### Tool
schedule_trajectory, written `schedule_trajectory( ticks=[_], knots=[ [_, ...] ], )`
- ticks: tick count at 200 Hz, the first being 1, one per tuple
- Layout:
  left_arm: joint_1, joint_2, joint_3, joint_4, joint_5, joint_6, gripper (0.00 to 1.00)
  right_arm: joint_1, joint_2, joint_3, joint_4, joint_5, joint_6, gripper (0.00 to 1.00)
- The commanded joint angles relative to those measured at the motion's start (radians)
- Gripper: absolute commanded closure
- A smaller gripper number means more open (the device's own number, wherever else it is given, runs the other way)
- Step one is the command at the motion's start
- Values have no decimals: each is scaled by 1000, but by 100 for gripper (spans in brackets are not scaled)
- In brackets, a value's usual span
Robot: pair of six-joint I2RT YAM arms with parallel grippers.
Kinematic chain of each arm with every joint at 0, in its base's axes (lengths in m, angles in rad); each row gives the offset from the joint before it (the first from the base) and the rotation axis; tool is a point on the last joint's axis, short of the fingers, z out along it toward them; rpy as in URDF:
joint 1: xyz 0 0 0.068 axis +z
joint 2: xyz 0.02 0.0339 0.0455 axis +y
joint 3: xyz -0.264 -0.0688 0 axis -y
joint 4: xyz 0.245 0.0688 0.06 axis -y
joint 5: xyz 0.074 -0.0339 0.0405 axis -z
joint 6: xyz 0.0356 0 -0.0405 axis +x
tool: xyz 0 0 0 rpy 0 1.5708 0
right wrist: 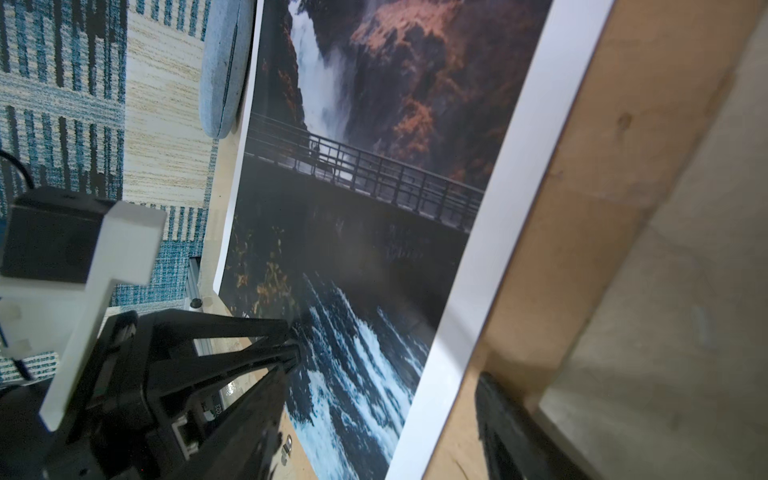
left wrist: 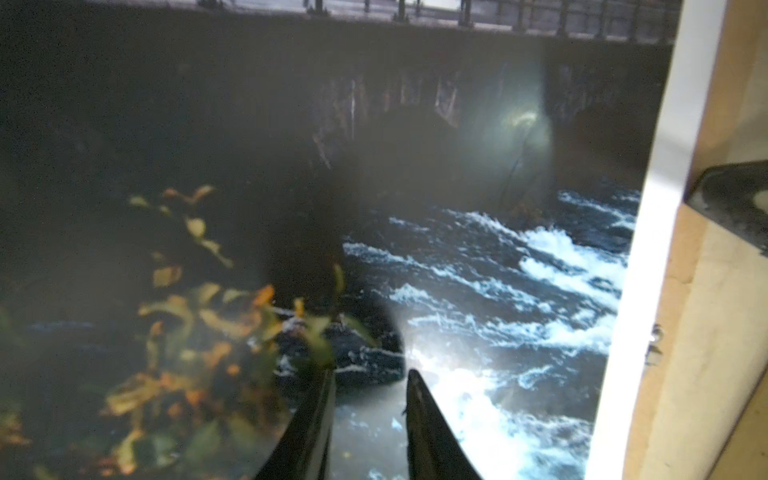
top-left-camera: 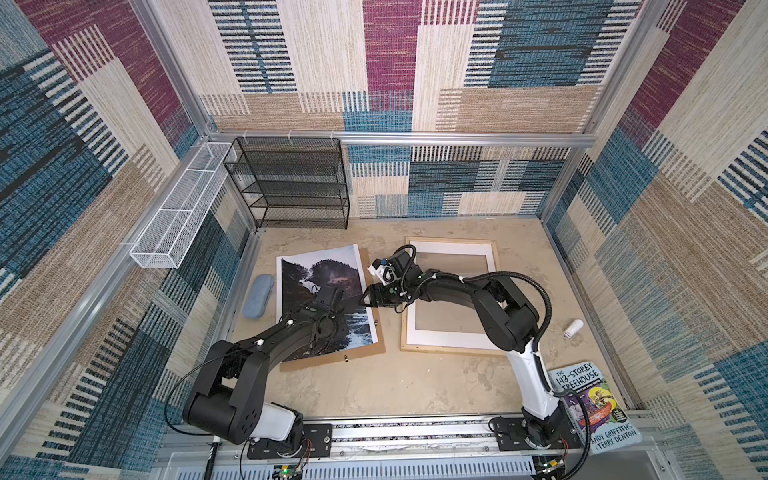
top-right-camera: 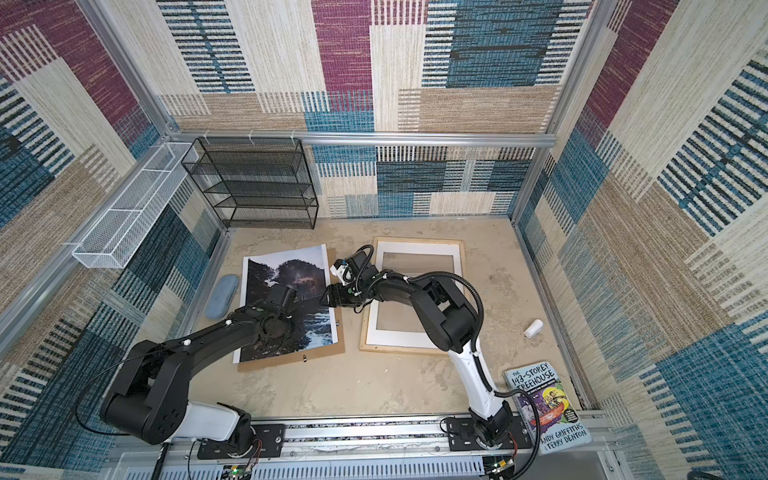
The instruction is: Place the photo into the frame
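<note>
Judged pick-up step for the photo [top-left-camera: 326,270]. Lay flat on a backing board [top-left-camera: 328,360] on the table [top-left-camera: 415,386], beside the frame [top-left-camera: 449,347], not yet in it; ran lengthwise near-to-far, waterfall top pointing away. Overhung by left end effector [left wrist: 372,372], narrowly parted, empty; right end effector [top-left-camera: 368,296] at frame-side edge, well open. Called next for pinching that thin edge.
</note>
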Motion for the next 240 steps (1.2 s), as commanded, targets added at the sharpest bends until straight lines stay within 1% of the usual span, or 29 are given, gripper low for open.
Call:
schedule_trajectory(
  ticks=[1, 29, 78, 112, 147, 178, 196, 214, 230, 240],
  knots=[
    [0, 2, -5, 5, 11, -7, 68, 2, 13, 15, 15, -19, 15, 26],
    [0, 1, -6, 7, 16, -6, 68, 2, 31, 23, 23, -42, 27, 27],
    [0, 3, -9, 8, 22, 0, 69, 1, 34, 7, 91, -142, 54, 27],
    [0, 1, -10, 9, 25, 5, 69, 2, 29, -2, 134, -185, 76, 28],
    [0, -3, -11, 10, 27, 6, 70, 1, 18, -17, 155, -209, 86, 29],
    [0, -3, -11, 14, 30, 6, 70, 1, 10, -28, 157, -205, 86, 30],
    [0, -4, -10, 15, 33, 8, 70, 1, 15, -30, 157, -207, 87, 35],
    [0, -8, -11, 16, 36, 11, 70, 1, 20, -32, 161, -212, 90, 43],
    [0, -15, -13, 17, 38, 13, 70, 1, 22, -32, 163, -215, 92, 53],
    [0, -22, -15, 20, 39, 13, 70, 1, 23, -32, 164, -213, 92, 57]
  ],
)
